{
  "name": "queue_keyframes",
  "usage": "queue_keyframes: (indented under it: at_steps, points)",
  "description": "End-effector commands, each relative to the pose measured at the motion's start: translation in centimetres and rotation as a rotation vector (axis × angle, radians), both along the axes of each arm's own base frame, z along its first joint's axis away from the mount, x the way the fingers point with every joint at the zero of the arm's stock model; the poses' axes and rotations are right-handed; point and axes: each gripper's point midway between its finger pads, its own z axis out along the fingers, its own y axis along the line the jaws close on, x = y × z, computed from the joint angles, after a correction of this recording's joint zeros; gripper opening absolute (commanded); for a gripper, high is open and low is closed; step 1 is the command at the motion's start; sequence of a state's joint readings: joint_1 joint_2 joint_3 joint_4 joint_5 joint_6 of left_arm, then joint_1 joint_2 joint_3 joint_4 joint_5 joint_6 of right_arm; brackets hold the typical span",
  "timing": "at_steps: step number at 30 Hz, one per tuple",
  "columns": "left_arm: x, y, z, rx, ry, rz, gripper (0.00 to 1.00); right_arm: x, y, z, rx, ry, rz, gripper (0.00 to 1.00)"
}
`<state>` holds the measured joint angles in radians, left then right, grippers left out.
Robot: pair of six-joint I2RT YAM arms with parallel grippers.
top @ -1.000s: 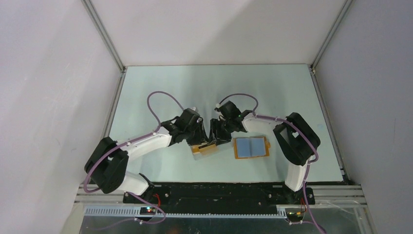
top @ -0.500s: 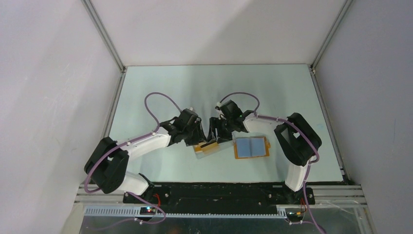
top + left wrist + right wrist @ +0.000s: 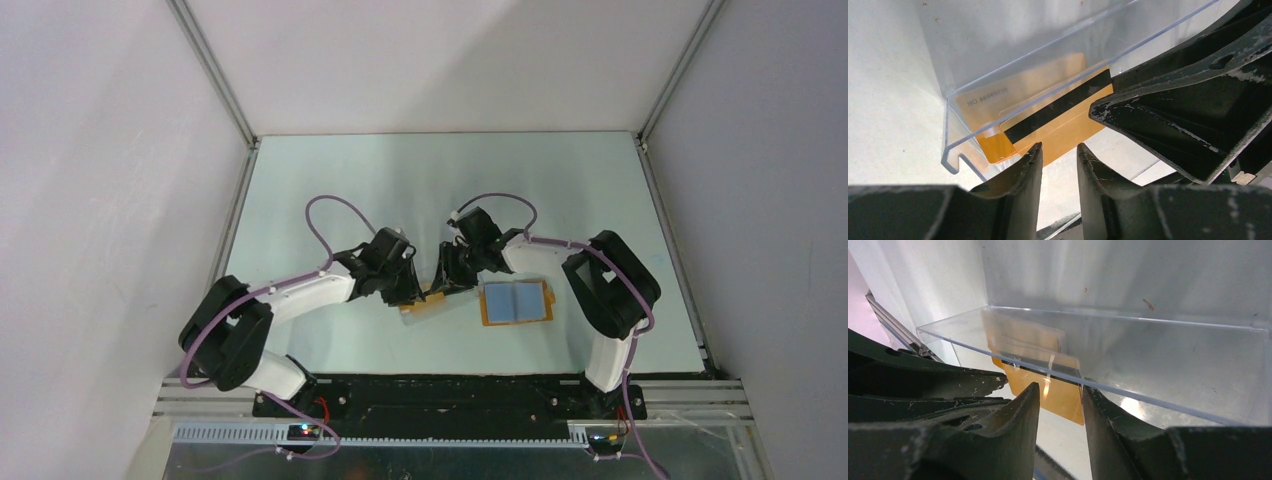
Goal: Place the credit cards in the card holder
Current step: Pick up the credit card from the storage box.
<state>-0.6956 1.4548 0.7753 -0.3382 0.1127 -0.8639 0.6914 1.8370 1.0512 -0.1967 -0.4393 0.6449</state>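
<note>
Just ahead of my left gripper (image 3: 1059, 148), narrowly spread and empty, the credit cards (image 3: 1064, 129) jut from the clear box (image 3: 1013, 45), long axis crosswise.

The credit cards (image 3: 1068, 130), thin golden-orange rectangles, one showing a dark stripe, overlap half inside a clear box (image 3: 998, 45) near the middle of the worktop (image 3: 330, 180), toward its near edge. The card holder (image 3: 516, 302) lies open flat just right of them, orange-rimmed, blue-grey pockets up.
</note>
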Motion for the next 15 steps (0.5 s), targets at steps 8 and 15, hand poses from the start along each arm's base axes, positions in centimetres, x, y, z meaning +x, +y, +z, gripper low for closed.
queue_keyframes:
  at_steps: [8, 15]
  points:
    - [0.4, 0.6, -0.2, 0.046, -0.029, -0.017, 0.46, -2.8, -1.3, -2.6, -0.052, 0.163, -0.012, 0.09]
    - [0.3, 0.8, -0.7, 0.067, -0.014, -0.016, 0.41, -2.3, -1.2, -0.9, -0.019, 0.129, -0.012, 0.0]
